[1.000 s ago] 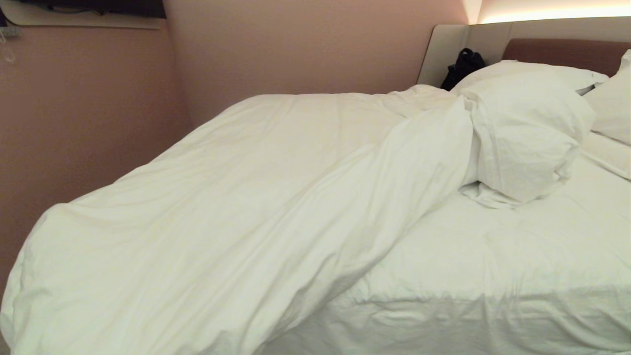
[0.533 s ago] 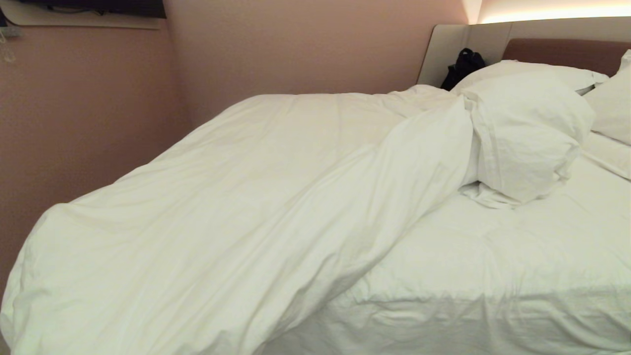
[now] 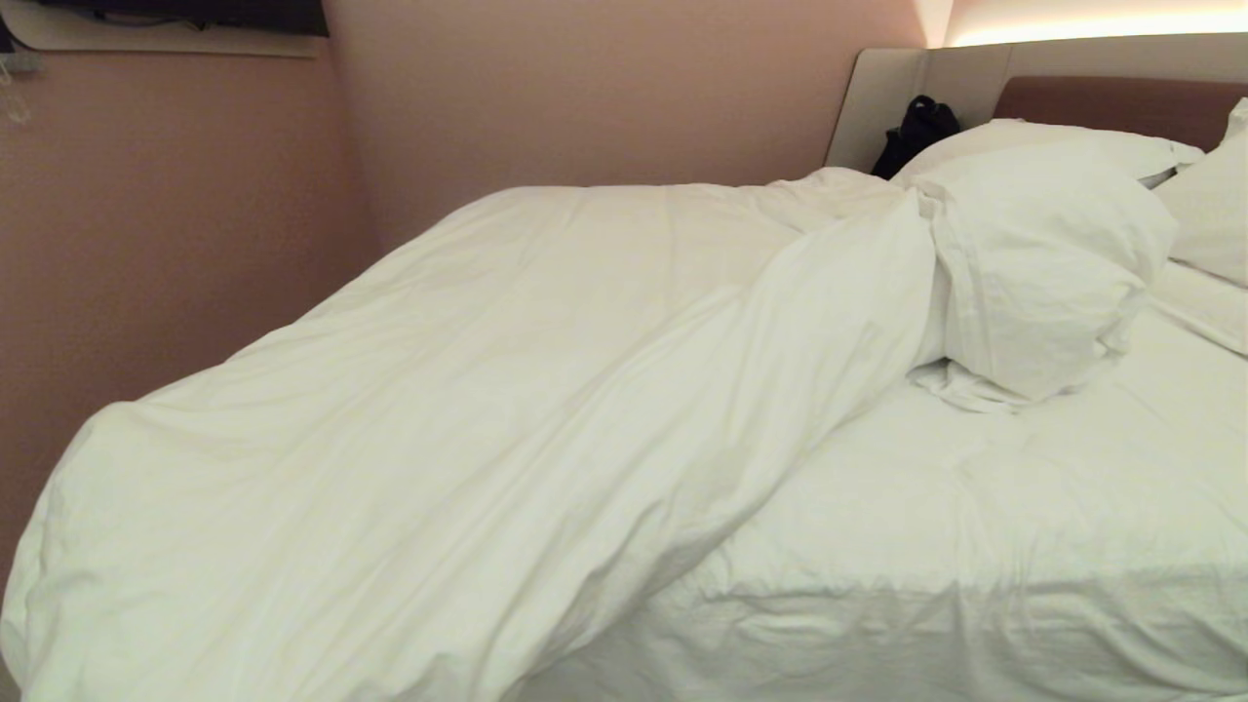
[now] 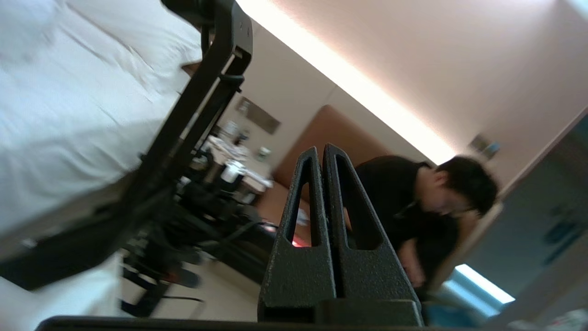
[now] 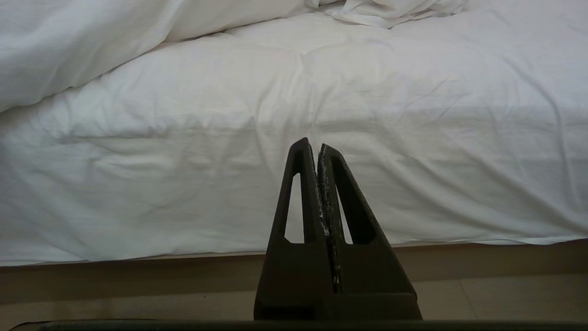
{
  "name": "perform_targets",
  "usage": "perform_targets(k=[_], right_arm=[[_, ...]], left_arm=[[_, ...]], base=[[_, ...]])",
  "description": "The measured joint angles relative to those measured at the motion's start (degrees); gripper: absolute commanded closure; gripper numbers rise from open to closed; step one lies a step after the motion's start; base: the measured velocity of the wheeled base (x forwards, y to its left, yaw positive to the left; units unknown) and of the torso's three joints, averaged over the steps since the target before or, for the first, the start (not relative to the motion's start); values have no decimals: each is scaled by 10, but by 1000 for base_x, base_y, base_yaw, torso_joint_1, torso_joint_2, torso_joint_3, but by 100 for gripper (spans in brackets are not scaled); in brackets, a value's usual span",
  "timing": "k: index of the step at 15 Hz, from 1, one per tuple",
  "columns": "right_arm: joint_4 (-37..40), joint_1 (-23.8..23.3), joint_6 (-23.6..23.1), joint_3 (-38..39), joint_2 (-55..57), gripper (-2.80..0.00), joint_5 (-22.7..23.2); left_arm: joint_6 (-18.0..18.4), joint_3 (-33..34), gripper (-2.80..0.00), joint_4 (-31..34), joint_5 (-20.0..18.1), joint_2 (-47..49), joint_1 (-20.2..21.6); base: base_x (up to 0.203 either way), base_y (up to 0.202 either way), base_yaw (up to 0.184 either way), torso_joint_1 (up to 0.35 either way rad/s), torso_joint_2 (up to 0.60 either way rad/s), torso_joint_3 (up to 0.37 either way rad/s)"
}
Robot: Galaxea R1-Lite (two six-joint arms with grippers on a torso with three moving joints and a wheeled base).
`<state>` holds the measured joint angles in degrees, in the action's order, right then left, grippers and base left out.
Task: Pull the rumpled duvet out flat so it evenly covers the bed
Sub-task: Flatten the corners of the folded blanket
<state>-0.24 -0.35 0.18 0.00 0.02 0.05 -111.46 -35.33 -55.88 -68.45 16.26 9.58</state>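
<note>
Duvet (image 3: 468,419) bunched along left half of bed (image 3: 975,624), right side bare. Soft, bulky, light, likely drags; best pinch folded edge. My left gripper (image 4: 321,149) and right gripper (image 5: 316,145) both closed, empty.

The duvet (image 3: 468,409) runs off the head view's lower and left edges, so its foot end cannot be seen. It hides the left half of the bed (image 3: 975,546), and a pillow (image 3: 1214,210) is cut off at the right. A dark object (image 3: 916,132) by the headboard is too small to identify, perhaps a bag. In the left wrist view a person (image 4: 413,202) is blurred.
</note>
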Motion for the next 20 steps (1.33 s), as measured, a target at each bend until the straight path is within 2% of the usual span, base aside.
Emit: perform_targets(k=[4, 6, 9, 13, 16, 18, 20], right_arm=[[0, 0, 0, 0, 0, 0, 0], [0, 0, 0, 0, 0, 0, 0], [0, 0, 0, 0, 0, 0, 0], [0, 0, 0, 0, 0, 0, 0], [0, 0, 0, 0, 0, 0, 0], [0, 0, 0, 0, 0, 0, 0], [0, 0, 0, 0, 0, 0, 0]], left_arm=[[111, 5, 0, -53, 1, 0, 0], [146, 11, 0, -103, 5, 0, 0], [154, 31, 0, -188, 14, 0, 0], [151, 36, 0, -191, 11, 0, 0], [147, 31, 0, -158, 10, 0, 0], [142, 12, 0, -111, 8, 0, 0], [132, -25, 0, -48, -12, 0, 1]], base=[[0, 0, 0, 0, 0, 0], [0, 0, 0, 0, 0, 0], [0, 0, 0, 0, 0, 0], [0, 0, 0, 0, 0, 0], [0, 0, 0, 0, 0, 0], [0, 0, 0, 0, 0, 0], [0, 0, 0, 0, 0, 0]])
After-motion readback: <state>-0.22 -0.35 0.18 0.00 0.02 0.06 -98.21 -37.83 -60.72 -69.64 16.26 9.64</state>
